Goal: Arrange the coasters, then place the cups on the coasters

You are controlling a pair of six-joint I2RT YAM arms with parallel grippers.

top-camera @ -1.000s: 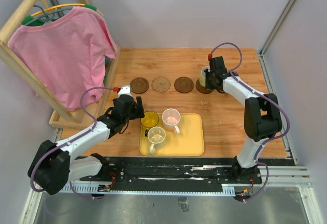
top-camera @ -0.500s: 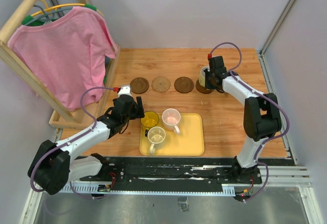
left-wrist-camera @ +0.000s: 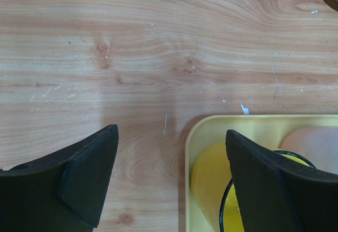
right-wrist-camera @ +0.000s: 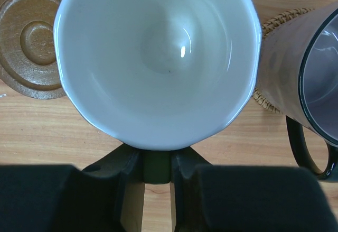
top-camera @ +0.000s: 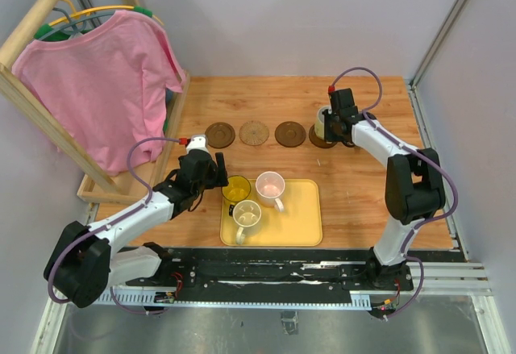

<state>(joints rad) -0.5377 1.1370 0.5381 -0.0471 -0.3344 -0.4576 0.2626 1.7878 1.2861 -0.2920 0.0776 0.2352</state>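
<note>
Over the table point(top-camera: 355, 185), right gripper point(right-wrist-camera: 157, 164) pinches white cup point(right-wrist-camera: 158, 57); left gripper point(left-wrist-camera: 171, 132) gapes open.

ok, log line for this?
left jaws open by yellow cup | right jaws shut on white cup handle | pink cup, cream cup in tray

Looks like a robot lab cell. Closed in by plain grey walls point(top-camera: 306, 15), with a metal post point(top-camera: 447, 25) at upper right. Has a wood table point(top-camera: 355, 193) mid-frame, left arm point(top-camera: 133, 215) and right arm point(top-camera: 413, 183) bolted to a rail point(top-camera: 282, 270) at the bottom, and a rack point(top-camera: 32, 23) with a pink shirt point(top-camera: 105, 80) at upper left.
</note>
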